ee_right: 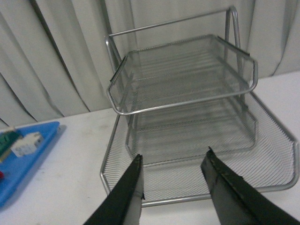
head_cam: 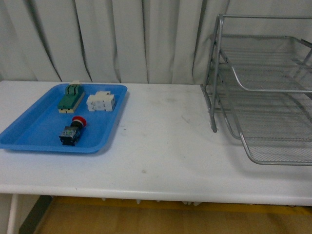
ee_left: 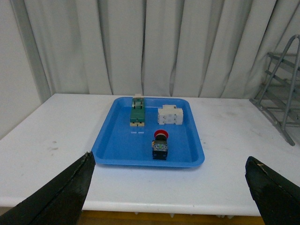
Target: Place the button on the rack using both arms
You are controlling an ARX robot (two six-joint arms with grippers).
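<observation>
The button (head_cam: 73, 130), with a red cap and a black-and-blue body, lies on its side in the near part of a blue tray (head_cam: 53, 147) at the left of the table. The silver wire rack (head_cam: 273, 90) stands at the right, its tiers facing forward. Neither arm shows in the front view. In the left wrist view my left gripper (ee_left: 168, 157) is open and wide, short of the table's front edge, and the button (ee_left: 160, 144) lies ahead between its fingers. My right gripper (ee_right: 173, 153) is open in front of the rack's (ee_right: 183, 104) lowest tier, holding nothing.
A green-and-cream switch block (head_cam: 71, 97) and a white terminal block (head_cam: 101, 101) lie at the back of the tray. The white table (head_cam: 165, 146) stretches between tray and rack. Grey curtains hang behind. The table's front edge is near.
</observation>
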